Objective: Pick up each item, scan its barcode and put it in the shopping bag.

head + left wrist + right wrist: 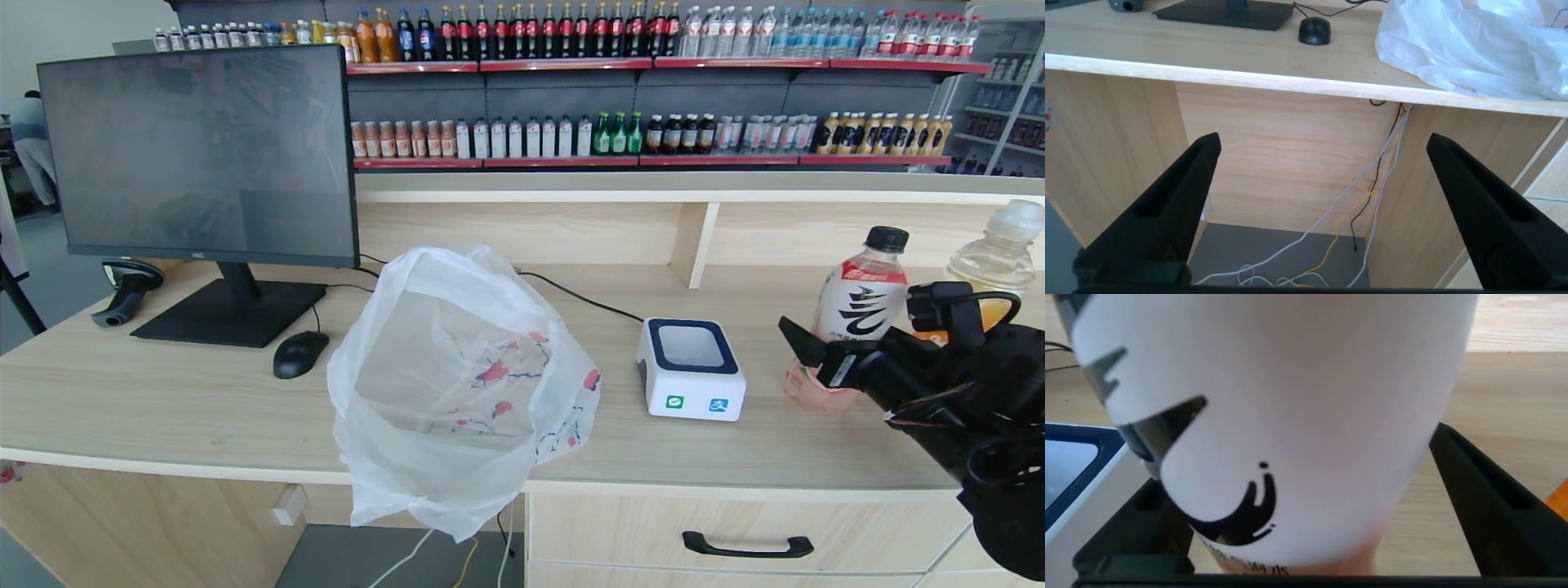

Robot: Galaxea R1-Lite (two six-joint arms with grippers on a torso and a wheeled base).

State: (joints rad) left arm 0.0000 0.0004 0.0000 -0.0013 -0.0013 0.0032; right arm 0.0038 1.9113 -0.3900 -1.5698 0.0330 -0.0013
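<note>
R tool [807,349] wide open w/ bottle [865,302] between its fingers. Bottle stands upright on bench [163,392], just right of scanner [690,367]. 2nd bottle [992,261] is farther right of scanner & further back. Bag [457,376] sits left of scanner, mouth open, sagging over bench front edge. L tool [1319,143] wide open, holding nothing, below bench edge, left of scanner.

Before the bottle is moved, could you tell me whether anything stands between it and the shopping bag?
Yes: the white scanner box sits on the counter between the bottle at the right claw and the shopping bag; nothing else does.
</note>
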